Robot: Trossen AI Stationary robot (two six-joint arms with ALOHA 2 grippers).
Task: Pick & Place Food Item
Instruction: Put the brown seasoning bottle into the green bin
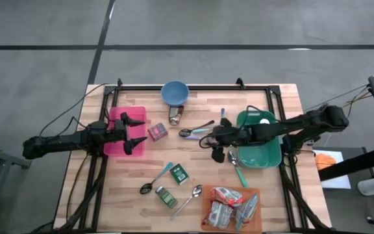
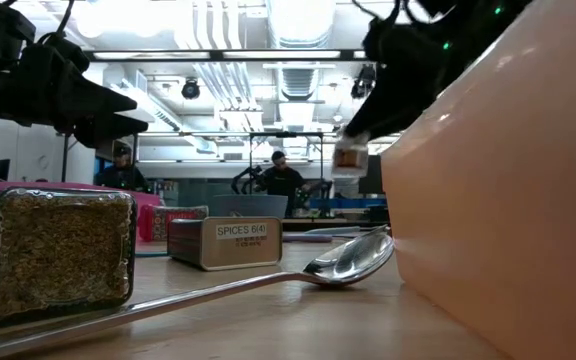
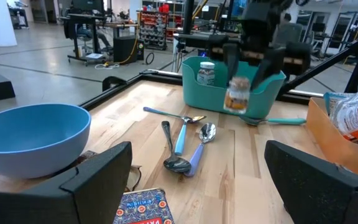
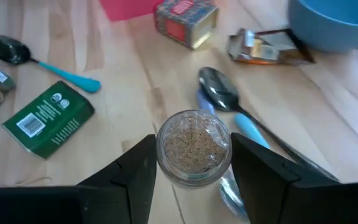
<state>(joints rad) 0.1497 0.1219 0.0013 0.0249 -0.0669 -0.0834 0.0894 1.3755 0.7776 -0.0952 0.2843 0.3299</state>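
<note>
your right end effector [image 4: 191, 163] clamps the spice jar [image 4: 193, 147] over the bench [image 1: 265, 195]; jerk and its smooth glass slips free.

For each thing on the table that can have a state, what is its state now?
Spice jar: held in the air by the right gripper, jaws closed on it.
Left gripper: jaws open, empty, over the pink tray.
Blue bowl: upright, empty.
Teal bin: upright, a white-lidded jar inside.
</note>
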